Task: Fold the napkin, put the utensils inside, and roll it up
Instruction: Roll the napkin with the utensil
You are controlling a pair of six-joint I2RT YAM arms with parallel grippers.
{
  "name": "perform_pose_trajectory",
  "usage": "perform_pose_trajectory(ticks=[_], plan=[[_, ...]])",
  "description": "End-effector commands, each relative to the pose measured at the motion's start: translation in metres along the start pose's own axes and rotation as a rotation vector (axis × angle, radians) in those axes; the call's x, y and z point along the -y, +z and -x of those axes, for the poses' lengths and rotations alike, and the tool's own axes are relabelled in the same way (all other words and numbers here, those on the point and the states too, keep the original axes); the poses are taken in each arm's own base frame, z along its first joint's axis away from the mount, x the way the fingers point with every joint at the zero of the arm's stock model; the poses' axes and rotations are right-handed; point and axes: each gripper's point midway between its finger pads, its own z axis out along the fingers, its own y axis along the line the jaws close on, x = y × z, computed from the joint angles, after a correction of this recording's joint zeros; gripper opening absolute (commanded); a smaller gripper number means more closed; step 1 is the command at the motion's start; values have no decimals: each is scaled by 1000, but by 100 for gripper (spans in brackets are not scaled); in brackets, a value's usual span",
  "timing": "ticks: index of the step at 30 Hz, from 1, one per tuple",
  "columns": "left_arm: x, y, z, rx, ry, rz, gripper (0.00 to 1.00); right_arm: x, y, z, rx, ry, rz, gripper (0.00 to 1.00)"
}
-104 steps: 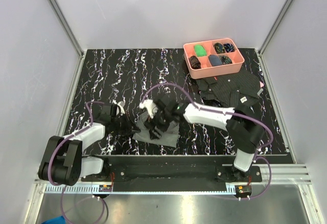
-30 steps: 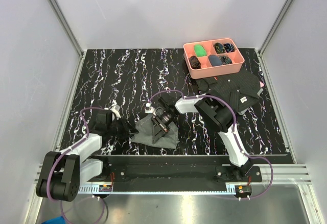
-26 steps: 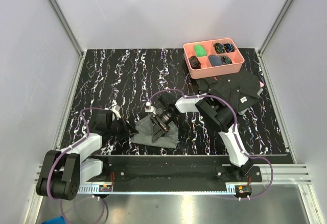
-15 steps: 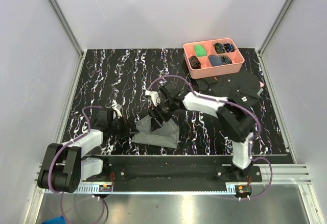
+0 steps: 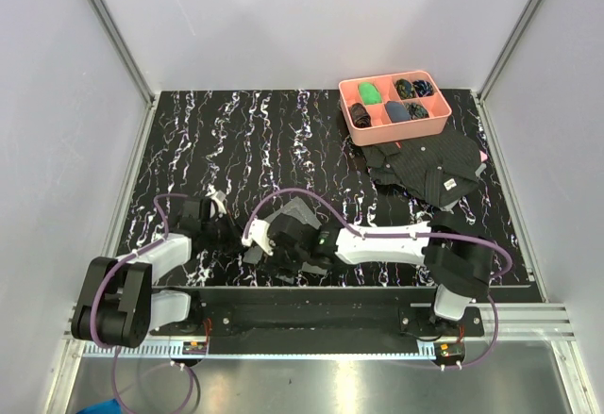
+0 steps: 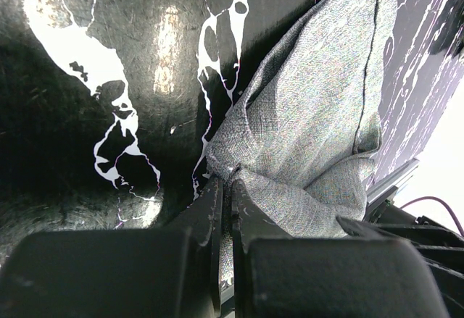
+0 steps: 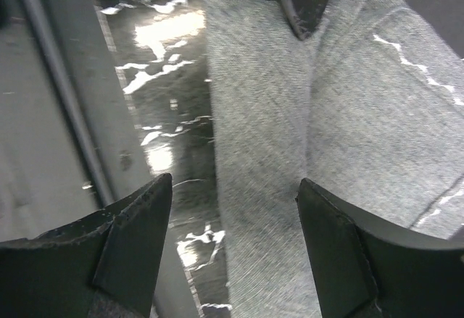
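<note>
While the left fingers [image 6: 212, 224] are pressed together on a bunched edge of the napkin [image 6: 312, 115], pinching the grey cloth where its creases meet, the right fingers [image 7: 130, 245] stand spread wide above the same cloth, one on each side of a flat band of it; whether either one touches the fabric cannot be told. From the pinch the napkin fans out rumpled across the black, white-veined surface [image 5: 217, 140], with one dark fold line running along it; it lies close to the near edge, left of centre, between the two arms. Seen from above, the right arm [image 5: 387, 244] reaches low and leftward along that edge and covers most of the cloth; the left arm [image 5: 160, 254] comes in from the other side, so both sets of fingers meet at the napkin. A metal rail [image 7: 65, 115] runs just beside the cloth in the right wrist view. Well apart, at the far right corner, sits a pink tray [image 5: 396, 132] holding small dark and green items; a black patterned cloth [image 5: 429, 164] lies just beside it on the near side.
</note>
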Motion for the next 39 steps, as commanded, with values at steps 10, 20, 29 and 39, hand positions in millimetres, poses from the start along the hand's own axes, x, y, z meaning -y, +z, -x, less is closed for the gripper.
perform_pose_trajectory(ticks=[10, 20, 29, 39], plan=[[-5, 1, -5, -30, 18, 27, 0, 19, 35, -26, -72, -91, -122, 65], [12, -12, 19, 49, 60, 10, 32, 0, 38, -43, -120, 75, 78, 27], [14, -35, 38, 214, 104, 21, 54, -6, 28, -45, -93, 324, 412, 25], [25, -30, 21, 203, 130, -95, 53, 4, 20, -37, -45, 576, 750, 24]])
